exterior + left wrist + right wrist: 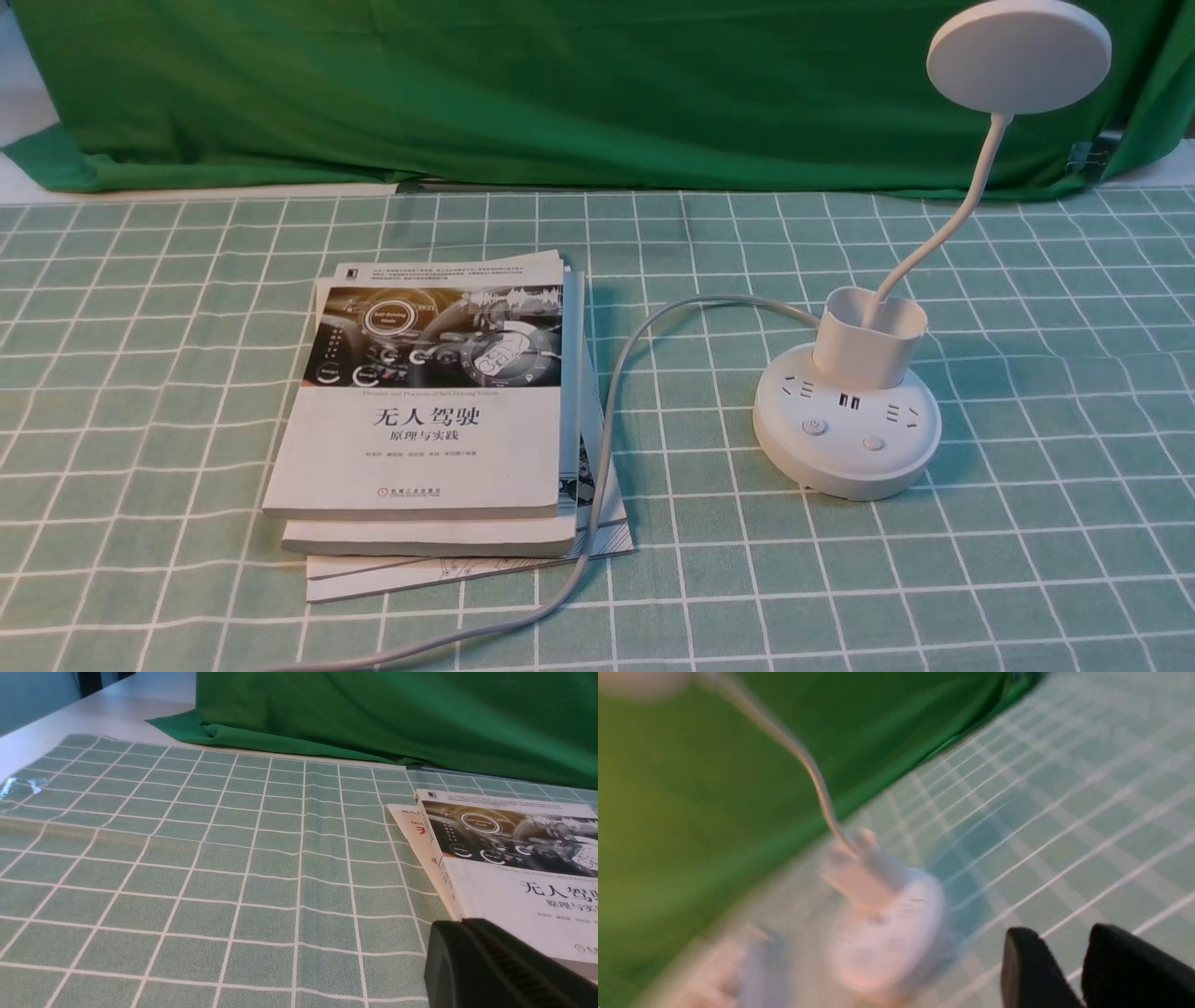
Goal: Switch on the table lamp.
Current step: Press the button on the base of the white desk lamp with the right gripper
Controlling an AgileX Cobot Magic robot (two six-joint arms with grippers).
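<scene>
The white table lamp stands at the right of the front view: round base (845, 439), cup-shaped holder (868, 336), thin bent neck (962, 201) and flat disc head (1018, 56), which looks unlit. Two round buttons (815, 427) (873, 442) sit on the front of the base, below the sockets. Its grey cord (607, 420) runs left and towards the near edge. Neither gripper shows in the front view. In the blurred right wrist view, the right gripper (1064, 940) has a narrow gap between its fingers, with the lamp base (887, 947) beyond. The left gripper (472, 926) is shut and empty, beside the books.
A stack of books (429, 411) lies left of the lamp, with the cord running along its right side. The same books (514, 868) show in the left wrist view. A green cloth backdrop (560, 84) hangs along the far edge of the checked tablecloth (140, 373).
</scene>
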